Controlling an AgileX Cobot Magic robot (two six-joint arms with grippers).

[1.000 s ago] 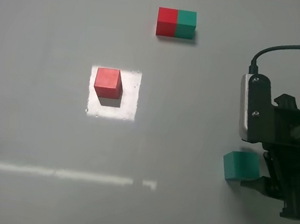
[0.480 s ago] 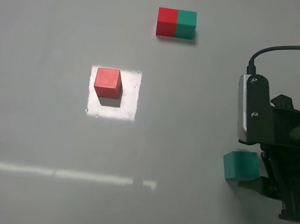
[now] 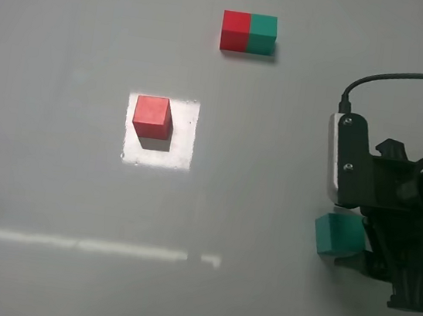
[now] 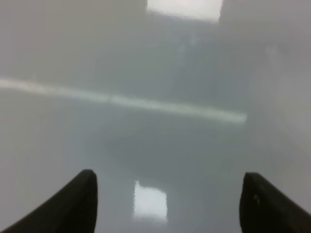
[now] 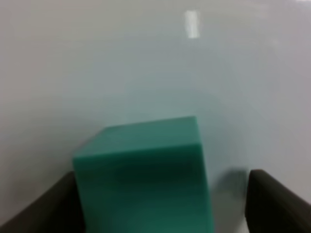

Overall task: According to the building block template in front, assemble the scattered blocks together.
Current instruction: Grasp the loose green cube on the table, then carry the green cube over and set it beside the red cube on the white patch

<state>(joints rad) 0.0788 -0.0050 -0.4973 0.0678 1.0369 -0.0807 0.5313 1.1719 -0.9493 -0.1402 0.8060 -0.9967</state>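
Right gripper (image 5: pixel 165 204) hangs low over the grey desk (image 3: pixel 57 29), its jaws apart on either side of the loose teal-green cube (image 3: pixel 338 235), which rests on the desk between them. The wrist camera's picture is soft. One jaw appears to sit against the cube's side, while the other stands clear with a strip of desk showing between, so the block is straddled, not clamped.

The cube lies well apart from the template (image 3: pixel 248 33), off to its right and much nearer the robot's side of the desk. The template is a short bar with its red half on the left and its teal-green half on the right, joined flush, and it lies flat toward the far side of the desk.

The loose red cube (image 3: pixel 152 116) stands alone, left of the template and nearer the robot than it, well apart from the bar. It stands on a bright white square patch (image 3: pixel 181 150) on the desk, toward that patch's far-left part. Farther from the template than the patch, a pale streak of light (image 3: pixel 68 243) runs across the desk. A black cable (image 3: pixel 394 73) arcs out of the right arm's wrist housing, to the right of the template.

The left gripper (image 4: pixel 170 204) shows only in its own wrist camera, its jaws wide apart over grey desk.
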